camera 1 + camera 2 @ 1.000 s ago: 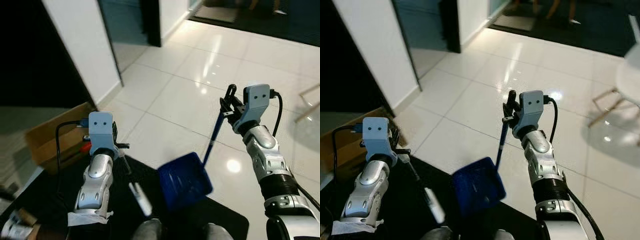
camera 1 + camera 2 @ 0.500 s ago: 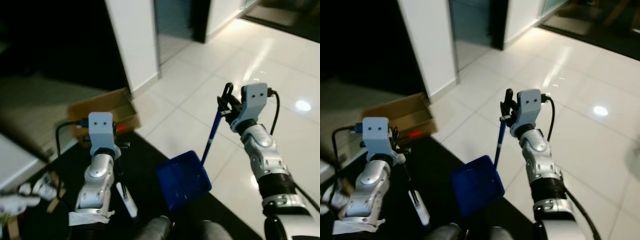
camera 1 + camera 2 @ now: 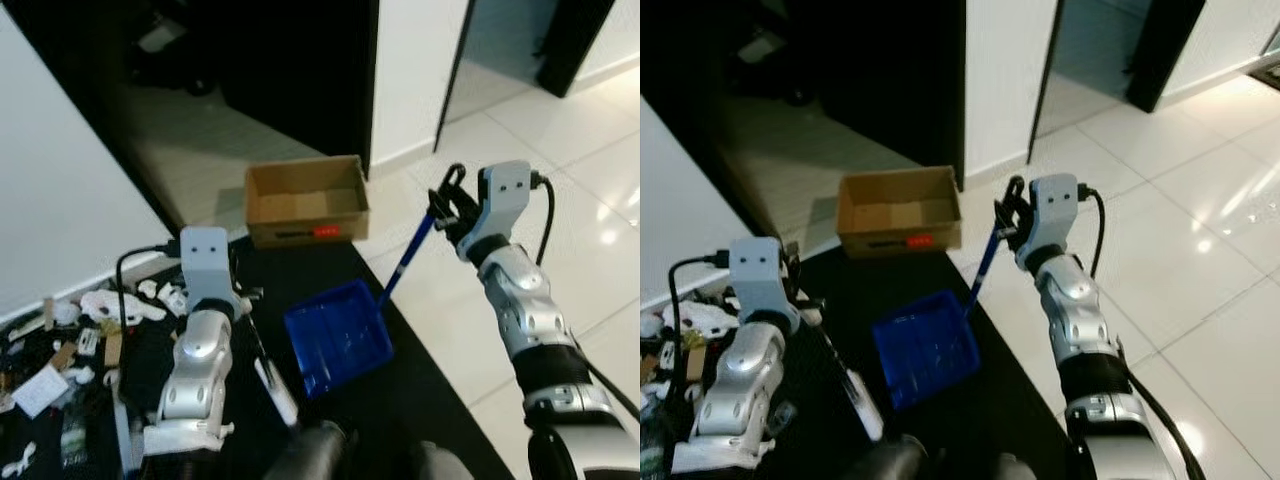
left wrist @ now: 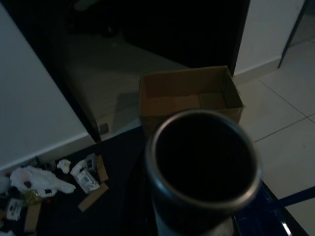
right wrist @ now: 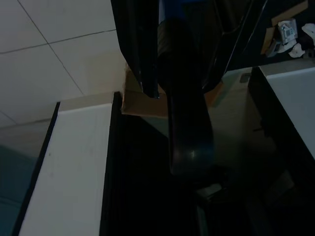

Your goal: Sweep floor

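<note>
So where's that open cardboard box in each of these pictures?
Left eye view: cardboard box, upper middle, beyond the blue dustpan.
Right eye view: upper middle-left, again beyond the dustpan.
Left wrist view: centre, just behind a dark round tube end.
Right wrist view: a brown sliver behind the black fingers.
Shared landmark: the white wall corner behind the box.

Left pincer (image 3: 245, 300): at 8 o'clock, forearm raised, fingers clamped.
Right pincer (image 3: 447, 200): at 2 o'clock, arm raised; fingers clamped.
</note>
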